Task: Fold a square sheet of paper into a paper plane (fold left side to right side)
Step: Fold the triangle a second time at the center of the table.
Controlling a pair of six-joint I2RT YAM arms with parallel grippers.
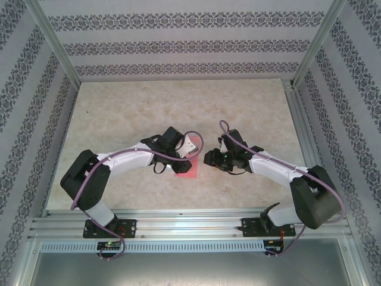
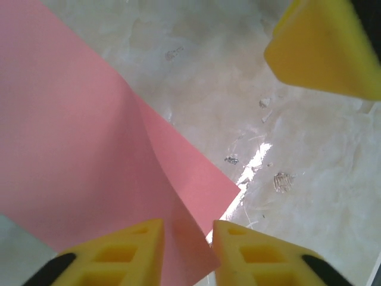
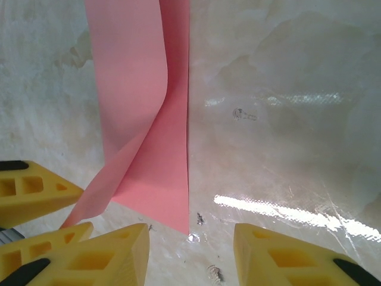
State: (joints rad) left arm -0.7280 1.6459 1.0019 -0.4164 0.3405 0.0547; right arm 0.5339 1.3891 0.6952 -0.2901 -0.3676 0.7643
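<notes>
From above, the square sheet of paper (image 1: 186, 168) lies on the table (image 1: 119, 119) between the two arms. It is partly under the left gripper (image 1: 181, 156), and the right gripper (image 1: 209, 158) is just beside its right edge. In the left wrist view, the sheet (image 2: 71, 149) has one flap curling up off the table. That flap's raised edge runs in between the left gripper (image 2: 189, 229) fingers, which show a narrow gap and do not look clamped on it. One finger (image 2: 321, 47) of the right gripper hangs over bare table beyond. In the right wrist view, the paper (image 3: 149, 89) shows a straight right edge lying flat, and the lifted flap slopes down to the left gripper's fingers (image 3: 36, 190). The right gripper (image 3: 190, 235) has its jaws apart with nothing between them. To do this step well, the left jaws should close firmly on the flap. The flap then needs carrying across in a low arc until its edge meets the flat right edge. The right gripper should pin the sheet so it cannot slide.
</notes>
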